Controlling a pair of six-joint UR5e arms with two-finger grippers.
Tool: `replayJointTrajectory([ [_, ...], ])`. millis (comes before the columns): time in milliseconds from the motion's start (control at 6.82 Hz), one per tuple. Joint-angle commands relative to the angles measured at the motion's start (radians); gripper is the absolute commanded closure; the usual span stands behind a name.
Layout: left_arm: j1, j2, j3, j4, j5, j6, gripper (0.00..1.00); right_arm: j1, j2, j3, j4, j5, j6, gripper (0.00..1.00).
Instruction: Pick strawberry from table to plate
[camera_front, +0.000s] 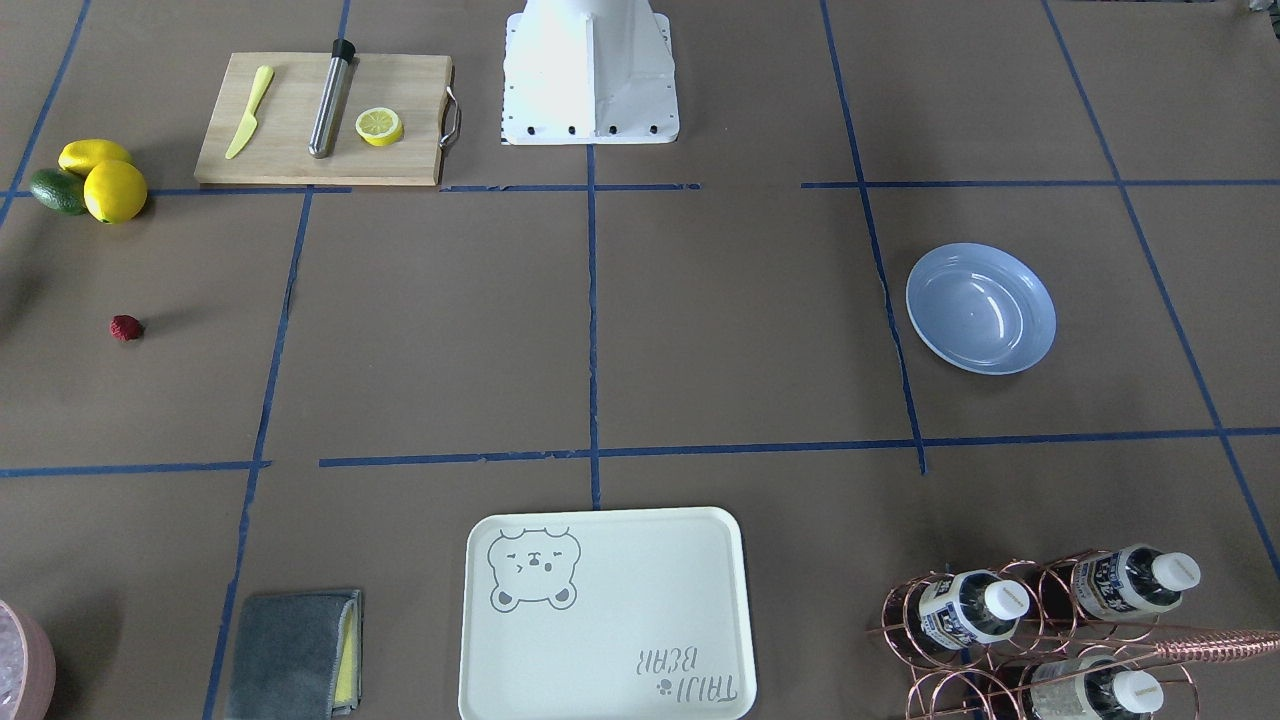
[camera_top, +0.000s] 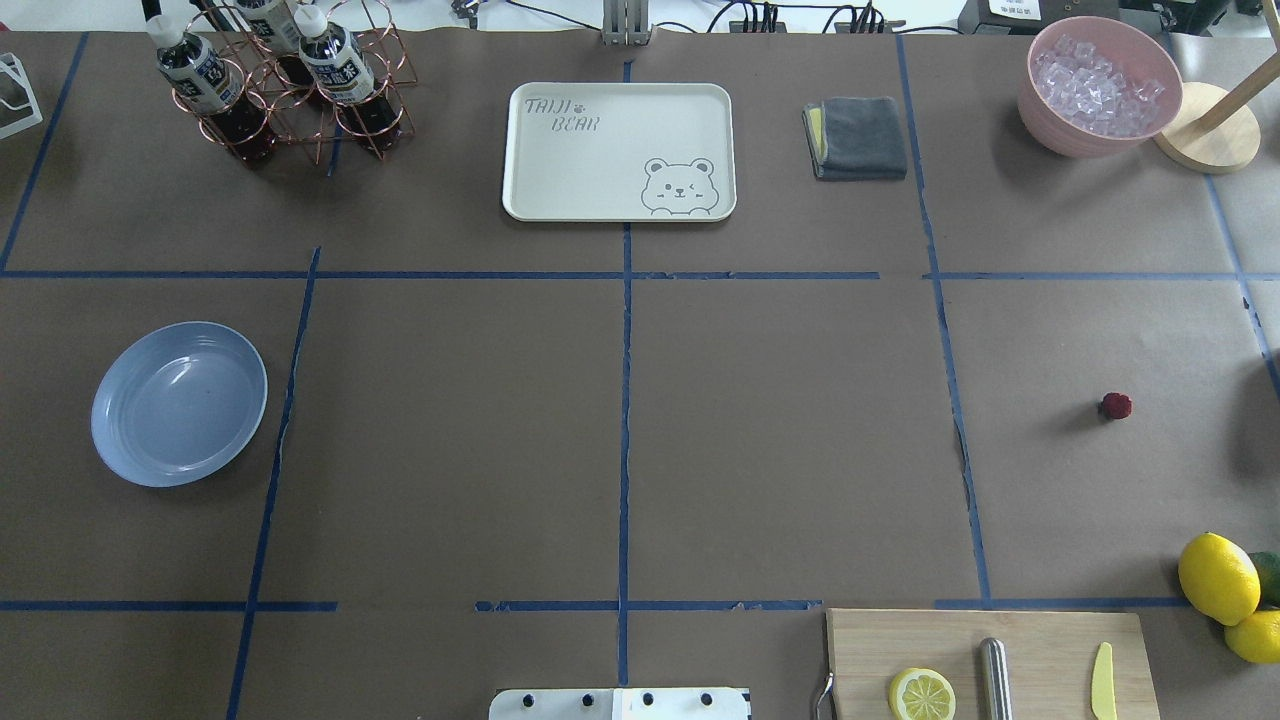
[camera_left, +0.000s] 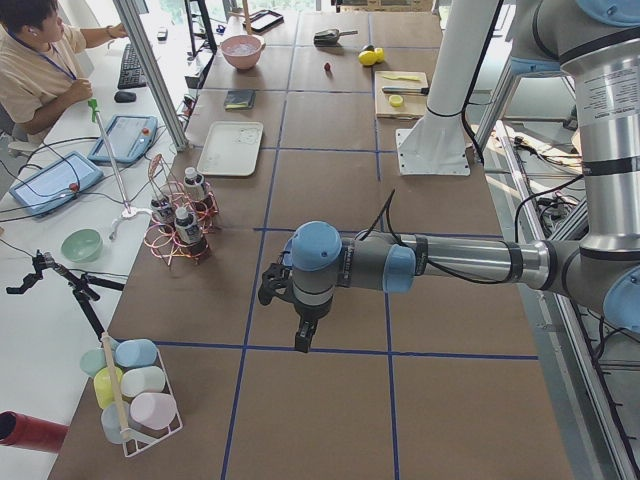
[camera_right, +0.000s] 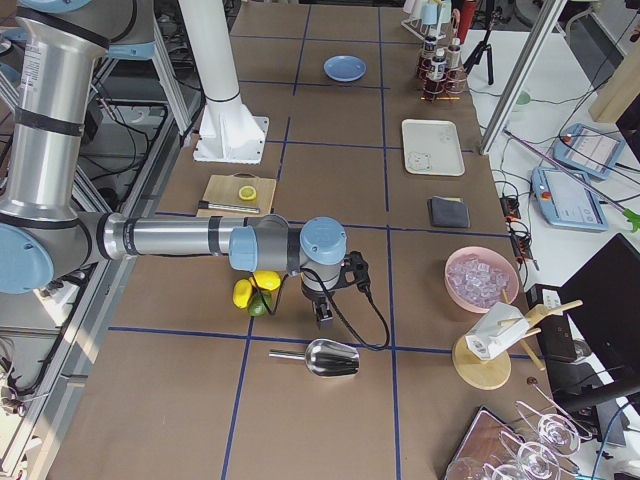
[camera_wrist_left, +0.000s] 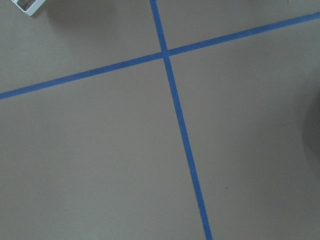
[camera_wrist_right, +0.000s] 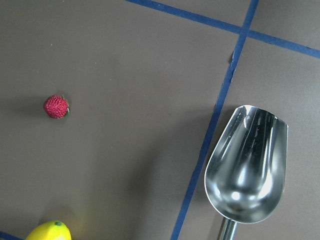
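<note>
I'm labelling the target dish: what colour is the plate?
Light blue, glossy and plain; the plate shows best in the overhead exterior view.

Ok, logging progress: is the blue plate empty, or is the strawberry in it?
Empty. The plate shows only its bare glossy inside; the strawberry lies on the table, far across from it.

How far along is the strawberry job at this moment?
Done: nothing; the strawberry lies on the table, far from the empty plate. In hand: nothing grips it; the right gripper hangs above the table, the berry in its wrist view. Left: grasp, carry, place.
</note>
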Motion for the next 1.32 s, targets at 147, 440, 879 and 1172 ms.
replayJointTrajectory([
  [147, 0.015, 0.004, 0.024, -0.140, -0.093, -0.006, 0.00, 0.000, -0.032, 0.001, 0.001, 0.106, 0.016, 0.00],
  [440, 0.098, -0.010, 0.058, -0.146, -0.114, -0.073, 0.00, -0.002, -0.027, 0.000, 0.001, 0.104, 0.073, 0.00],
  [879, 0.388, -0.160, 0.278, -0.490, -0.111, -0.597, 0.04, -0.002, -0.029, -0.002, 0.001, 0.100, 0.073, 0.00],
  [1172, 0.486, -0.173, 0.309, -0.548, -0.100, -0.668, 0.04, -0.002, -0.029, -0.002, 0.002, 0.103, 0.073, 0.00],
])
